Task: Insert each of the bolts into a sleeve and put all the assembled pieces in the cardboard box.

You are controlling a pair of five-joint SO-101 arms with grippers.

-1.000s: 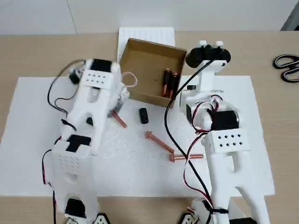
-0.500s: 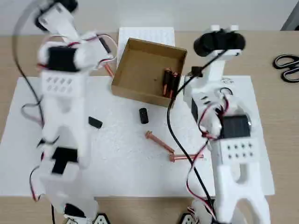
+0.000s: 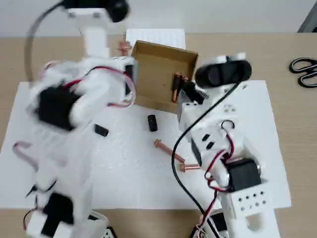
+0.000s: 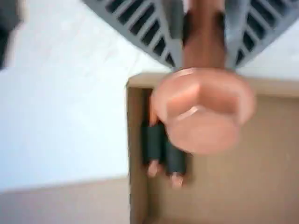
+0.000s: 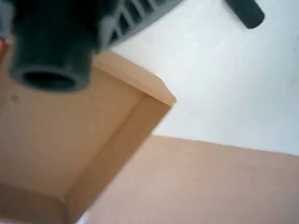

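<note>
Progress: two assembled pieces (image 4: 163, 154) lie in the cardboard box (image 3: 148, 62). Now the left gripper (image 4: 203, 25) pinches a bolt (image 4: 203, 112), the right gripper (image 5: 58, 21) a sleeve (image 5: 49, 63) — two bolts (image 3: 168, 149), two sleeves (image 3: 152, 123) wait loose.

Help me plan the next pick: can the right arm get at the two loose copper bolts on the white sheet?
Probably not yet. The two loose copper bolts lie close beside the right arm, but its hand is shut on a black tubular sleeve over the brown cardboard box.

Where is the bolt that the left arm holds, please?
In the high view, the bolt is in the left hand at the cardboard box's far left corner; two assembled pieces lie inside.
</note>
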